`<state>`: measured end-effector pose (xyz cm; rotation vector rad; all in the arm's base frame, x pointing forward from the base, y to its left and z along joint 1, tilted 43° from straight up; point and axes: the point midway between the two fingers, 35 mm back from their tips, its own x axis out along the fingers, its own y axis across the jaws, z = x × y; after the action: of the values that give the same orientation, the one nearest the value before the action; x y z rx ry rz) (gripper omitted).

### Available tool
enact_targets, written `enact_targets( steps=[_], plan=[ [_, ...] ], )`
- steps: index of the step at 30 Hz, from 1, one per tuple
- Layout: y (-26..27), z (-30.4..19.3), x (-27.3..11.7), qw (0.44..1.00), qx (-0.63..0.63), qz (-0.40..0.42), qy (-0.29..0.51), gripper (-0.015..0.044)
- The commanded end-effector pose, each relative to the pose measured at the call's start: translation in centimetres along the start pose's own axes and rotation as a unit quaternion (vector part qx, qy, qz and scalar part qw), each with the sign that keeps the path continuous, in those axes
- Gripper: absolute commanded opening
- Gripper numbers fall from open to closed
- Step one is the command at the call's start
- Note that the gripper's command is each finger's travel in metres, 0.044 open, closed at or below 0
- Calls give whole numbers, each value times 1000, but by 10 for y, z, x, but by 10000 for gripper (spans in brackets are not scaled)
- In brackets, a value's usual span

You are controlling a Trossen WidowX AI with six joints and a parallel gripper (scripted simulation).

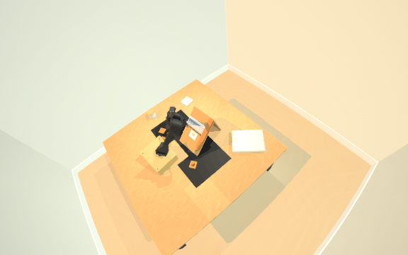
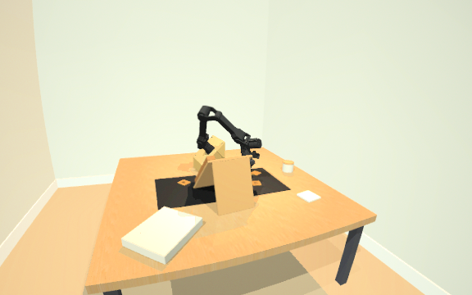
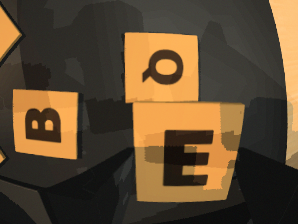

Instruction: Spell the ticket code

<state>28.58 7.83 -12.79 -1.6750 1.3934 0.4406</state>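
Letter tile E, orange with 1 dark letter, upright in wrist view, pinched by jaws.

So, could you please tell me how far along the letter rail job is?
The gripper holds the E tile. The Q tile and B tile lie loose on the mat. Whether any tile is home, I cannot tell.

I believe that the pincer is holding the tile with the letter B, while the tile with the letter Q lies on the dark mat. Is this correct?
Not quite: the pincer is holding the tile with the letter E, as the wrist view shows. The tile with the letter Q does lie on the dark mat.
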Motion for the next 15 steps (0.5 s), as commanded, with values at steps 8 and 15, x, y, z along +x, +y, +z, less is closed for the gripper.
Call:
enact_targets(
  steps=[8, 15],
  plan=[
    [-23, 16, -21, 985, 150, -67, -43, 0],
    [-37, 24, -33, 959, 254, -104, -74, 0]
  ],
)
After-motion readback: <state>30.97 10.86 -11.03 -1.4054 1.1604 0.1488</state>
